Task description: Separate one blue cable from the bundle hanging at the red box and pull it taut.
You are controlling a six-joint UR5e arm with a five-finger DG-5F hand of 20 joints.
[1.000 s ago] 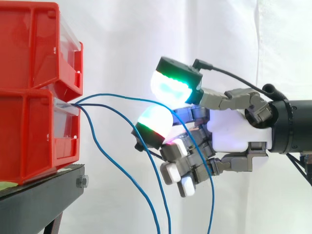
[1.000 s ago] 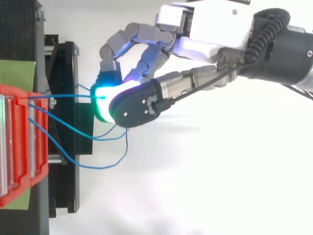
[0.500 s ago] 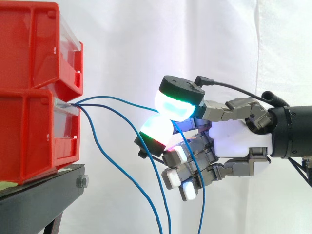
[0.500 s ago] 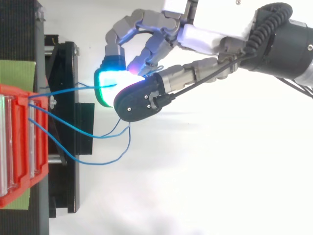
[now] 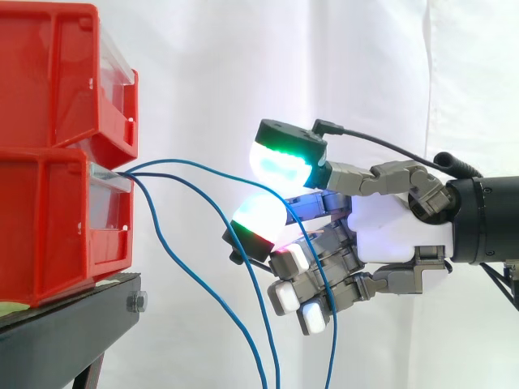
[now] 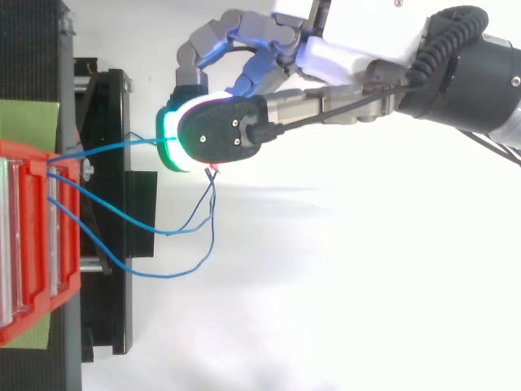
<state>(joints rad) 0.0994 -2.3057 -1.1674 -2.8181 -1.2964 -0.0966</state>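
Note:
Three thin blue cables come out of the front of the lower red box [image 5: 49, 227]. The top cable [image 5: 203, 160] arcs rightward to the hand [image 5: 397, 231] and runs in between the green-glowing thumb pad [image 5: 284, 158] and a finger pad [image 5: 259, 217], which pinch it. Its loose end hangs down past the curled fingers. From above, this cable [image 6: 106, 149] runs nearly straight from the box [image 6: 32, 244] to the hand [image 6: 342, 57], whose thumb pad lies over the finger pad. The other two cables [image 5: 195, 279] sag free below the hand.
The red boxes are stacked two high on a black stand [image 5: 65, 324] at the left. The two loose cables [image 6: 151, 274] loop out over the stand's edge [image 6: 106, 122]. A white curtain is behind. The arm enters from the right.
The thumb pad has swung left, coming to sit over the finger pad with the top cable between them. The other two cables have barely moved.

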